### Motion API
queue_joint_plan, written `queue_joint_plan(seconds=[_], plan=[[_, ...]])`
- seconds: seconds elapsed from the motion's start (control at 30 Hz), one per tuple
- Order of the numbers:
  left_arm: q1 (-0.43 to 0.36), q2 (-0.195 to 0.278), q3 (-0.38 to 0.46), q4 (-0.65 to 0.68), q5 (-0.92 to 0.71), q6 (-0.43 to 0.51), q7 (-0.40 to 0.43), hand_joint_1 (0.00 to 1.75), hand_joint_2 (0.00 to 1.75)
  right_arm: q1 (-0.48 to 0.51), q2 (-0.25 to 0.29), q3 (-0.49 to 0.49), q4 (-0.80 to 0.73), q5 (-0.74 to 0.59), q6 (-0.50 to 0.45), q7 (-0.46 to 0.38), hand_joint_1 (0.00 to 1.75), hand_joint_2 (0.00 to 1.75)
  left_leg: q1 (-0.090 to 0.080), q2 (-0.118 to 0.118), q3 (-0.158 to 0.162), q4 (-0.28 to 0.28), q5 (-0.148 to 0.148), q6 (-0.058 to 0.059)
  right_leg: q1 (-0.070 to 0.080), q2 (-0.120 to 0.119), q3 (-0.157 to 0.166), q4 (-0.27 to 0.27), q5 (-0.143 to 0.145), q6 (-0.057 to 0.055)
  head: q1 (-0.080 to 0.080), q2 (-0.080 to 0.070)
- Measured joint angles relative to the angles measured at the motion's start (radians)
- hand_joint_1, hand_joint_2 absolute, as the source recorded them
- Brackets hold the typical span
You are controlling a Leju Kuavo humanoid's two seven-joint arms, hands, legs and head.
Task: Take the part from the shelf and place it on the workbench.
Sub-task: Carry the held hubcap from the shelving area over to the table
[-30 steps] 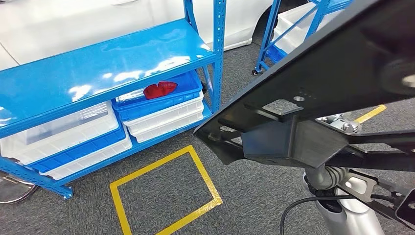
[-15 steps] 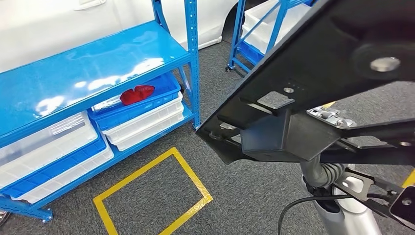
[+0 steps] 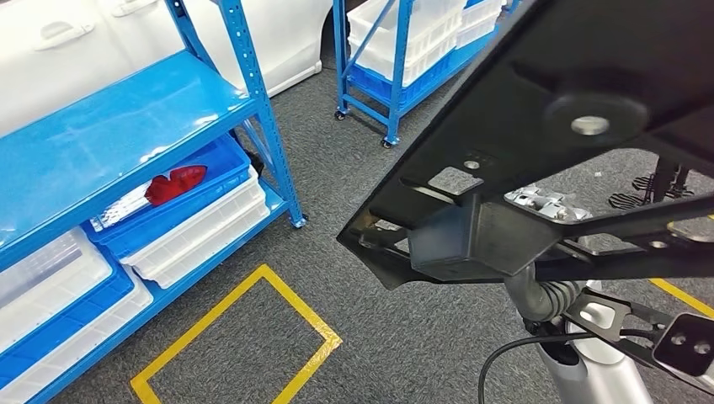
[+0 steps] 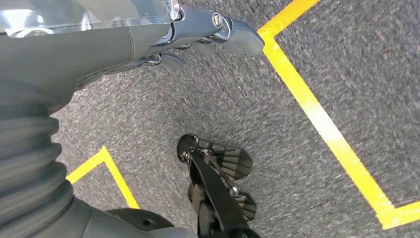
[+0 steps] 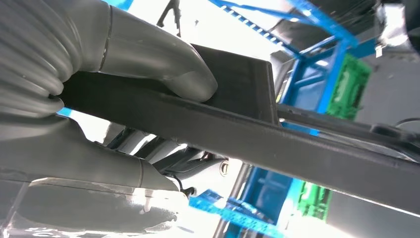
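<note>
A large flat black part (image 3: 572, 109) with a boxy block underneath spans the right half of the head view, held up close to the camera. My right hand (image 5: 124, 99) grips it: the grey thumb (image 5: 168, 64) presses on one face of the black part (image 5: 277, 134) and the fingers lie on the other side. Silver bits of that hand (image 3: 539, 202) show just under the part. My left hand (image 4: 198, 34) hangs over the grey carpet with nothing in it, fingers loosely extended.
A blue shelf (image 3: 109, 126) stands on the left, with white and blue bins below and a red piece (image 3: 175, 183) in one blue bin. A wheeled blue rack (image 3: 396, 59) with white bins stands behind. A yellow taped square (image 3: 244, 337) marks the carpet.
The whole picture has slid left, so the camera has turned right; the wheeled rack has come further into sight. The black part stays in my right hand's grip.
</note>
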State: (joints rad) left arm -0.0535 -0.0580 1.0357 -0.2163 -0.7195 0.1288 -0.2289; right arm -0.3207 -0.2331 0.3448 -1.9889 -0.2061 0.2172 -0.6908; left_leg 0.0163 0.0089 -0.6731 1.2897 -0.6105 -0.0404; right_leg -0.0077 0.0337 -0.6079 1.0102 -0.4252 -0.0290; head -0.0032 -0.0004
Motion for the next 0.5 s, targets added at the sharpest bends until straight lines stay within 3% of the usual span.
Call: queue_joint_plan(seconds=[0.03,0.07,0.13,0.2,0.27,0.3,0.37,0.43,0.5], plan=[[0.001,0.0,0.001,0.0,-0.002,0.001,0.002,0.0,1.75,-0.001,0.0,-0.001,0.005,-0.001,0.001,0.0,1.75,1.75,0.0,-0.002,0.001,-0.008,0.019,0.003,0.002,0.014,0.0,0.001,0.0,0.0,0.0,0.0],[0.001,0.0,0.002,0.0,-0.006,0.001,0.004,0.0,1.75,-0.002,0.0,-0.003,0.01,-0.001,0.002,0.0,1.75,1.75,0.0,-0.007,0.02,-0.055,0.053,0.007,0.003,0.026,0.001,0.003,0.0,0.0,0.0,0.0],[0.0,0.001,0.002,0.0,-0.012,-0.001,0.009,0.0,1.75,-0.007,0.0,-0.008,0.017,-0.002,0.002,0.002,1.75,1.75,0.0,-0.049,0.079,-0.194,0.121,0.021,0.005,0.05,-0.001,0.007,0.0,0.002,0.001,0.0],[0.0,0.002,0.002,0.0,-0.014,-0.004,0.015,0.0,1.75,-0.011,0.0,-0.013,0.024,-0.003,0.002,0.003,1.75,1.75,-0.002,-0.083,0.114,-0.272,0.143,0.029,0.002,0.071,-0.007,0.01,0.003,0.012,0.0,0.0],[-0.003,0.002,0.002,0.0,-0.014,-0.008,0.019,0.0,1.75,-0.011,0.0,-0.019,0.031,-0.004,0.002,0.004,1.75,1.75,-0.004,-0.073,0.12,-0.286,0.142,0.032,-0.003,0.093,-0.013,0.006,0.009,0.027,-0.001,0.0],[-0.004,0.002,0.002,0.0,-0.015,-0.009,0.019,0.0,1.75,-0.01,-0.001,-0.023,0.034,-0.005,0.002,0.004,1.75,1.75,-0.003,-0.062,0.124,-0.293,0.146,0.036,-0.003,0.089,-0.015,0.008,0.008,0.033,-0.001,0.0],[-0.006,0.001,0.002,0.0,-0.014,-0.008,0.02,0.0,1.75,-0.013,-0.001,-0.027,0.038,-0.005,0.002,0.004,1.75,1.75,0.001,-0.036,0.13,-0.309,0.156,0.046,0.0,0.046,-0.039,0.055,-0.023,0.04,0.003,0.0],[-0.004,0.001,0.004,0.0,-0.011,-0.001,0.024,0.0,1.75,-0.015,-0.002,-0.028,0.044,-0.005,0.0,0.004,1.75,1.75,-0.001,-0.009,0.131,-0.313,0.158,0.051,-0.002,-0.006,-0.098,0.178,-0.086,0.046,0.006,0.0],[-0.002,0.001,0.009,0.0,-0.004,0.014,0.032,0.0,1.75,-0.016,-0.002,-0.027,0.054,-0.004,-0.005,0.004,1.75,1.75,-0.003,0.017,0.131,-0.312,0.156,0.051,-0.009,-0.022,-0.147,0.28,-0.118,0.054,0.007,0.0]])
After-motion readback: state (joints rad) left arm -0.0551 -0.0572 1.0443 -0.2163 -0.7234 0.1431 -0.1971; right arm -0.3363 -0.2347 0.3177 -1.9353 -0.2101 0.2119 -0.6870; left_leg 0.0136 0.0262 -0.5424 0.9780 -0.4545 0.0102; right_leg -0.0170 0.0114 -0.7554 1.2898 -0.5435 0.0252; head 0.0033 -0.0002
